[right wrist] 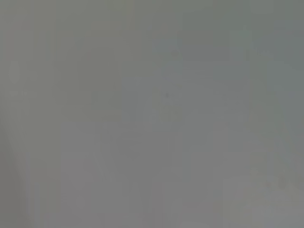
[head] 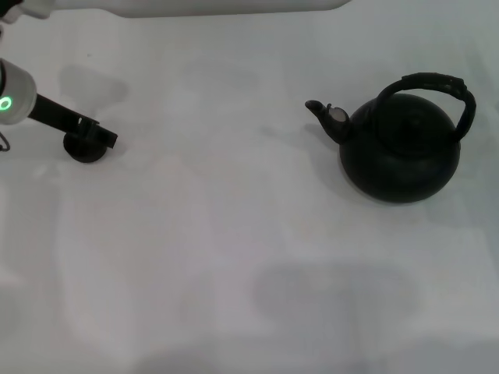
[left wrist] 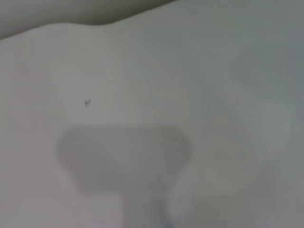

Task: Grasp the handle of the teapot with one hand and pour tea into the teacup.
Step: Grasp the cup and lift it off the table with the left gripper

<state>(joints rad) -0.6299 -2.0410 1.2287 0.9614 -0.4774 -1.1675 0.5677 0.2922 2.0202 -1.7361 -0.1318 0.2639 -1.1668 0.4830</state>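
Head view: large round matte black teapot upright on white surface, right of centre, short curved spout aimed toward robot's left. Thick black ribbed hoop handle arched over top, free, nothing touching; likely left clear for a grasp from above. Tiny round dark handleless teacup far left, well apart from teapot. Left end effector low, at or just over teacup rim, perhaps steadying it for the pour; fingers apart; touching or not: cannot tell. Right end effector out of sight. Wrist views: bare pale surface only. Pour not yet begun.
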